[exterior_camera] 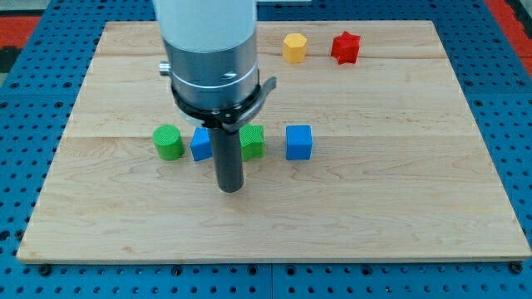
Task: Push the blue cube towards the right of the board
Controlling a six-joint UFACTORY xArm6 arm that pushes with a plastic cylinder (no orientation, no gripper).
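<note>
The blue cube [298, 142] sits near the board's middle, a little right of centre. My tip [229, 188] is below and to the left of it, apart from it. A second blue block [200, 144], partly hidden by the rod, lies just left of the rod. A green block [253, 141] shows at the rod's right side, between the rod and the blue cube. A green cylinder [168, 141] stands further left.
A yellow block [294, 47] and a red star-shaped block [345, 47] lie near the view's top, right of centre. The wooden board [416, 208] lies on a blue pegboard. The arm's body hides part of the board's top middle.
</note>
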